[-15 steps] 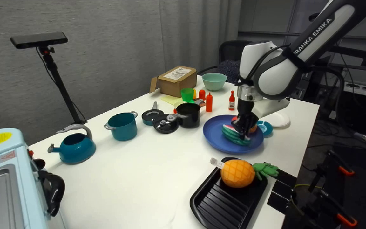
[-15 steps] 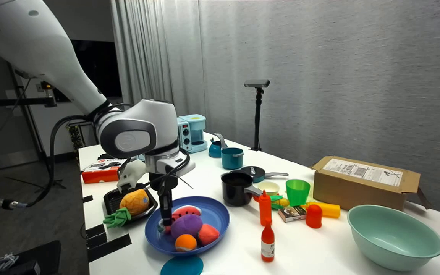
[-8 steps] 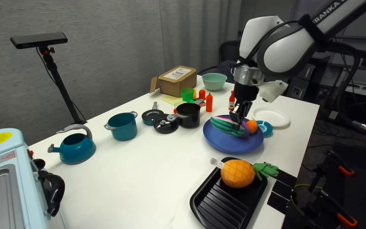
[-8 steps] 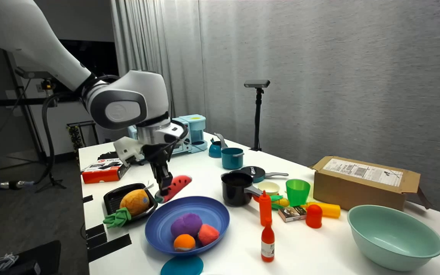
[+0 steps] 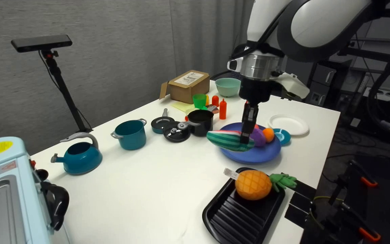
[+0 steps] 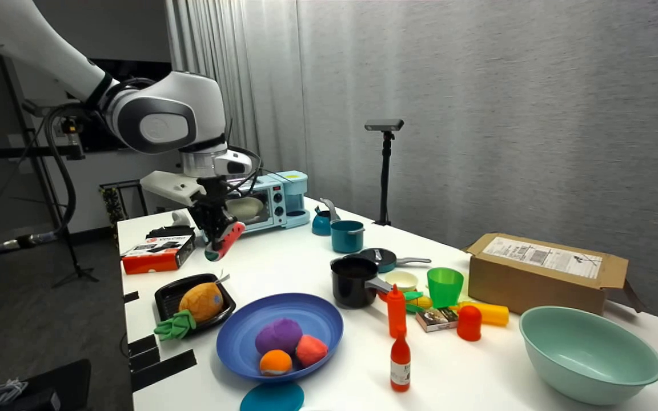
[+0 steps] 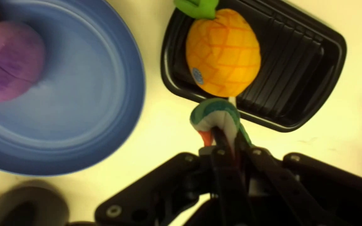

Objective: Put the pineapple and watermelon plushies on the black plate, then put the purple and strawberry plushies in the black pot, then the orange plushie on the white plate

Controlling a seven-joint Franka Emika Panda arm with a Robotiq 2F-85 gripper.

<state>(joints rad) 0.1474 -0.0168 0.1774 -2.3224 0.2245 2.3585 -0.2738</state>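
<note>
My gripper (image 5: pixel 245 137) is shut on the watermelon plushie (image 5: pixel 225 140), held tilted in the air; the wrist view shows its green rind (image 7: pixel 215 106) between the fingers. The pineapple plushie (image 7: pixel 223 53) lies on the black ridged tray (image 7: pixel 284 66), its leaves over the rim. On the blue plate (image 6: pixel 312 308) sit the purple plushie (image 6: pixel 279 335), the orange plushie (image 6: pixel 275 362) and a red plushie (image 6: pixel 311 350), likely the strawberry. The black pot (image 5: pixel 203 128) stands beyond the blue plate. The white plate (image 5: pixel 289 124) is at the far side in an exterior view.
A teal pot (image 5: pixel 132 135), a kettle (image 5: pixel 82 158) and a black lid (image 5: pixel 176 132) stand on the table. A red bottle (image 6: pixel 396 311), a sauce bottle (image 6: pixel 400 365), a green bowl (image 6: pixel 592 354) and a cardboard box (image 6: pixel 540 279) are farther off. A toaster oven (image 5: pixel 5 203) is at one end.
The gripper has lifted the watermelon plushie up off the blue plate and carried it toward the tray side. The other plushies stay on the plate; the pineapple has not moved.
</note>
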